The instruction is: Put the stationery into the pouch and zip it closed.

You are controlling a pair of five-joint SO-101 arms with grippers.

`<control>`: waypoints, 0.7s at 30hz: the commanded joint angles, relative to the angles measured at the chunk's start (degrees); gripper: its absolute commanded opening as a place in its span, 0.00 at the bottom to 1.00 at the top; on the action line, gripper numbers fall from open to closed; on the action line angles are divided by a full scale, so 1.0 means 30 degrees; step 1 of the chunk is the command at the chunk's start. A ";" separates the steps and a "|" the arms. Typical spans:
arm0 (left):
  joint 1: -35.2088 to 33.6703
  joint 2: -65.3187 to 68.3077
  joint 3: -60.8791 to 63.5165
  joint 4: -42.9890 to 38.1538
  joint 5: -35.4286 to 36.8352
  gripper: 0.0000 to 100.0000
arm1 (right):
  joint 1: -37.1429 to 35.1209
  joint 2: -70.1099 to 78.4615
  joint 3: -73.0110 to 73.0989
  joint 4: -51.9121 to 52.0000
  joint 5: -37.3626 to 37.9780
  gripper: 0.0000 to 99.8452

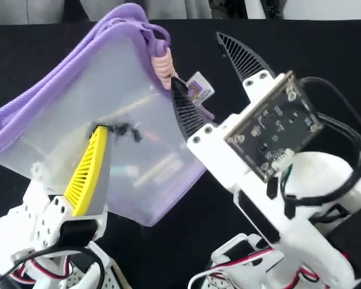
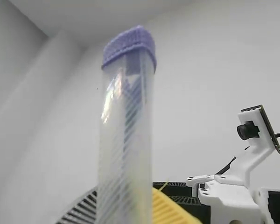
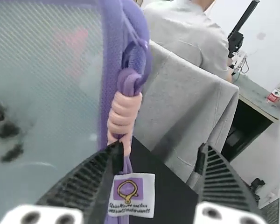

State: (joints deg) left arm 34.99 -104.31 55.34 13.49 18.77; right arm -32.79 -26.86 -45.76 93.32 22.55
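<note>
The pouch [image 1: 108, 102], translucent with purple trim, is held up off the table and tilted. My left gripper [image 1: 99, 144] is shut on its lower side, the yellow finger [image 1: 89, 171] pressed flat against the wall. Faint shapes of stationery [image 1: 150, 171] show through the mesh inside. In the left wrist view the pouch [image 2: 126, 140] rises edge-on from the left gripper [image 2: 126, 200]. My right gripper [image 1: 213, 81] is open at the pouch's upper corner. One of its black fingers [image 3: 95, 175] sits beside the pink zipper pull [image 3: 123, 116], with the white label [image 3: 130, 195] hanging below it.
A black cloth [image 1: 325, 54] covers the table under both arms. The right arm's wrist camera board [image 1: 271, 129] and white body [image 1: 301, 217] fill the near right. The pink pull [image 1: 163, 67] and label [image 1: 200, 90] hang at the pouch's raised corner.
</note>
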 commanded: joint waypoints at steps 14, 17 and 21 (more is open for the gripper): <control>0.0190 -0.0117 -0.1011 -0.0645 -0.2755 0.03 | -0.0117 0.0220 -0.1333 0.2579 0.2344 0.26; 0.0190 -0.0088 -0.1011 -0.0645 -0.2725 0.03 | -0.0088 0.0161 -0.0425 0.2608 0.2022 0.26; 0.0190 -0.0088 -0.0982 -0.0645 -0.2725 0.03 | -0.0029 0.0073 0.2447 0.2637 0.1963 0.26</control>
State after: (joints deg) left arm 35.08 -104.92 55.25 12.97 11.21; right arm -32.88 -26.68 -45.76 99.21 29.05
